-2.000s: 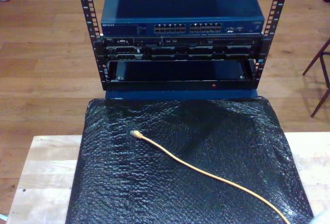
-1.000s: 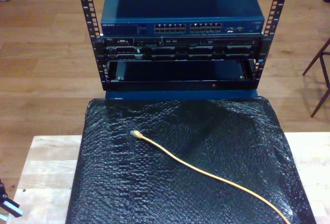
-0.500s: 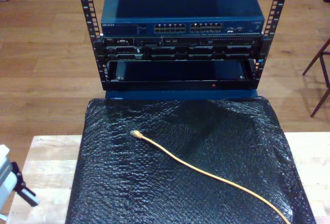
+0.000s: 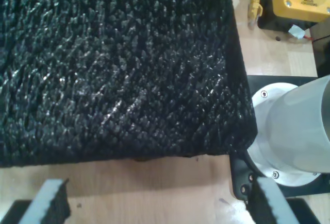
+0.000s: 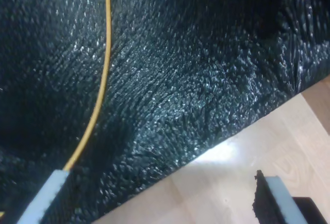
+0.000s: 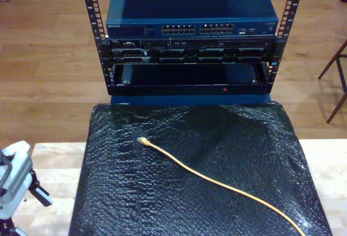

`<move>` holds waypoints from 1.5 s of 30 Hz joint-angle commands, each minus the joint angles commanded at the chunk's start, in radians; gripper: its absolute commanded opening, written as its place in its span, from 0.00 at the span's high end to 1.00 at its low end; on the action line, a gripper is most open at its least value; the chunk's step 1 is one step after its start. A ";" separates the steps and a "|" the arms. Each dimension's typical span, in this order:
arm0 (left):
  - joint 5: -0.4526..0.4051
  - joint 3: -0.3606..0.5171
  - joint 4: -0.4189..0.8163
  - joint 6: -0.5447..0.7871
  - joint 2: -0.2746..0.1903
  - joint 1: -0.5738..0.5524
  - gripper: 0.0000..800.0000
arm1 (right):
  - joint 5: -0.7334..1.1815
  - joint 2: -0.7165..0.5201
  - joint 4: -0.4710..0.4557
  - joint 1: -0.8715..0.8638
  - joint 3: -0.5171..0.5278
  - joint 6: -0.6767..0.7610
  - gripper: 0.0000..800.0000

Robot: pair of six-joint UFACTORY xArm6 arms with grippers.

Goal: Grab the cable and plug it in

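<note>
**rackmonkey:** Both sets of fingers are spread wide with nothing between them. My first gripper (image 4: 154, 203) hangs over the bare pale wooden tabletop (image 4: 154, 183) just off the edge of the crinkly black bubble-wrap mat (image 4: 113, 64). My second gripper (image 5: 160, 195) straddles another edge of that mat, and the thin orange-yellow network cable (image 5: 103, 64) runs well below one of its foam-padded fingers (image 5: 44, 198).

**patchpanel_pete:** So which arm's closer to the bit you actually need?

**rackmonkey:** Second one is over by the cord, but still well above it. The plug's a different story though. In the exterior view the cable (image 6: 217, 184) lies diagonally across the mat, running from that view's lower right corner up to the small yellowish plug (image 6: 143, 141) left of the mat's middle. An arm's white body (image 6: 13, 179) sits at that view's lower left edge; that's my first arm.

**patchpanel_pete:** How's the cable look?

**rackmonkey:** Slim, gently curved, lying loose and flat, plug end pointing roughly toward the mat's left edge in the exterior view. I'd guess it'll flop when lifted, so grabbing close behind the plug looks smart.
</note>
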 joint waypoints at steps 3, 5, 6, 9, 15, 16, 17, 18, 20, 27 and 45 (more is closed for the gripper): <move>-0.006 0.005 -0.003 -0.008 0.003 -0.005 0.00 | -0.037 0.002 -0.014 0.071 -0.005 0.063 0.01; -0.011 0.006 -0.018 -0.006 0.003 -0.005 0.00 | -0.055 0.005 -0.017 0.107 -0.011 0.098 0.01; -0.012 0.008 -0.026 -0.006 0.003 -0.005 0.00 | -0.066 0.009 -0.018 0.124 -0.017 0.115 0.01; -0.012 0.009 -0.032 -0.008 0.008 -0.003 0.00 | -0.083 0.035 -0.021 0.175 -0.038 0.153 0.01; -0.012 0.018 -0.034 -0.008 0.014 -0.003 0.00 | -0.104 0.051 -0.021 0.264 -0.061 0.230 0.01; -0.015 0.023 -0.034 -0.008 0.015 -0.003 0.00 | -0.120 0.051 -0.021 0.282 -0.061 0.242 0.01; -0.021 0.028 -0.034 -0.008 0.015 -0.003 0.00 | -0.137 0.052 -0.021 0.304 -0.061 0.256 0.01; -0.028 0.034 -0.034 -0.008 0.014 -0.003 0.00 | -0.149 0.057 -0.021 0.322 -0.061 0.272 0.01; -0.043 0.046 -0.034 -0.008 0.014 -0.003 0.00 | -0.161 0.074 -0.021 0.364 -0.061 0.298 0.01; -0.049 0.060 -0.034 -0.008 0.012 -0.002 0.00 | -0.172 0.098 -0.023 0.483 -0.046 0.359 0.01; -0.051 0.063 -0.040 -0.072 0.006 -0.002 0.00 | -0.359 0.287 -0.226 0.775 -0.049 0.548 0.00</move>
